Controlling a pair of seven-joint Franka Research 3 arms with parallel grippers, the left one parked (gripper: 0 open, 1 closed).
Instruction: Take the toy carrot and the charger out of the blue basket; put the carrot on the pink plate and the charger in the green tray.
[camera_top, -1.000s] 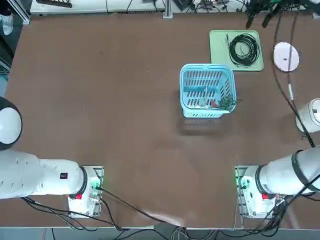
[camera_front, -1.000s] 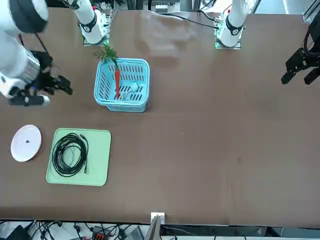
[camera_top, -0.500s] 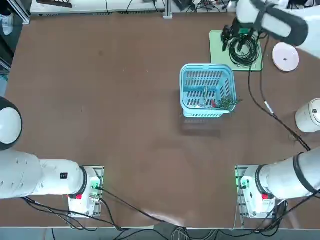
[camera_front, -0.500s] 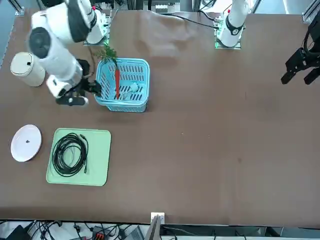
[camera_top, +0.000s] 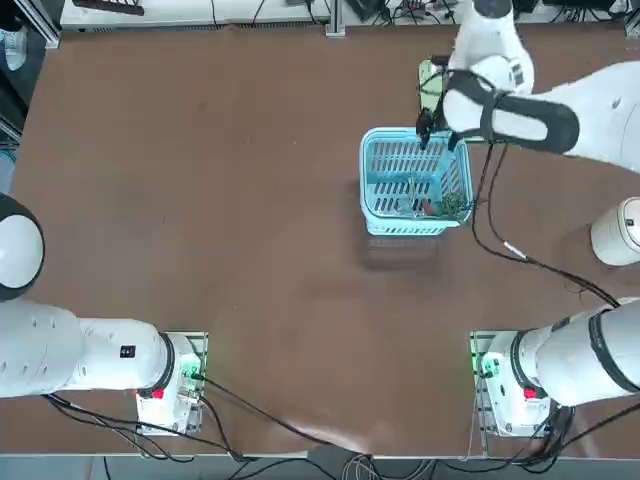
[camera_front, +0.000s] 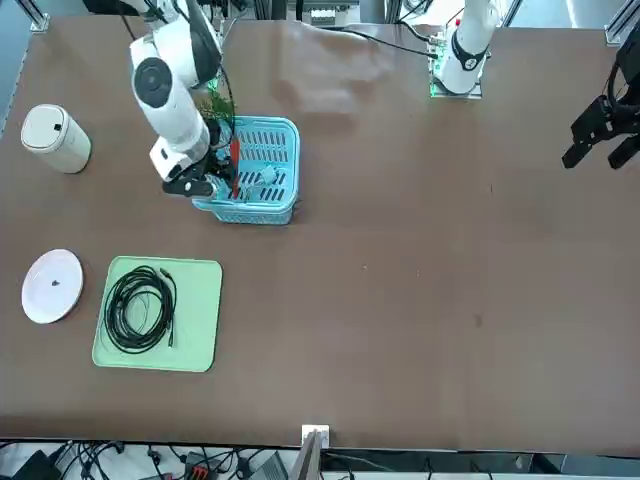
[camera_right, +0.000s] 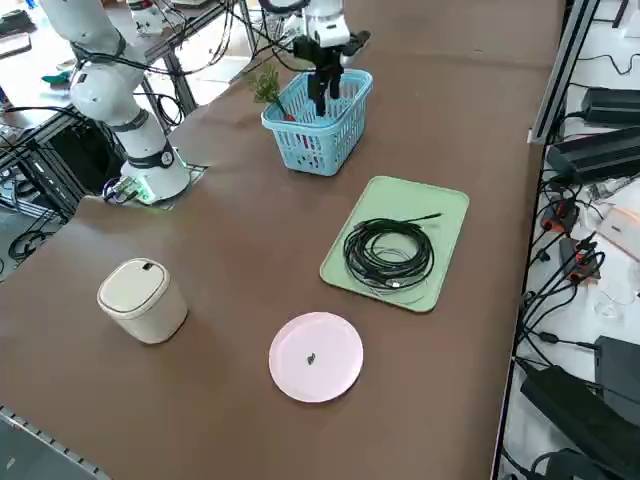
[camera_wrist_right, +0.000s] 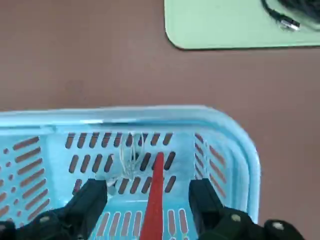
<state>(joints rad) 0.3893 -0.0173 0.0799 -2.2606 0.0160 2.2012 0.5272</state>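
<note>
Above light-blue slotted plastic basket, fingers spread wide, gripping nothing (slim red-orange toy carrot between).

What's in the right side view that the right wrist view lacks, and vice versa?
Side only: round pale pink plate, white lidded canister, toy carrot's green fronds.
Wrist only: pale grey-teal charger in the basket, a finger each side of the carrot's red body.
Both: light blue slotted plastic basket, pale green tray, black cable.

No readable text (none anywhere)
</note>
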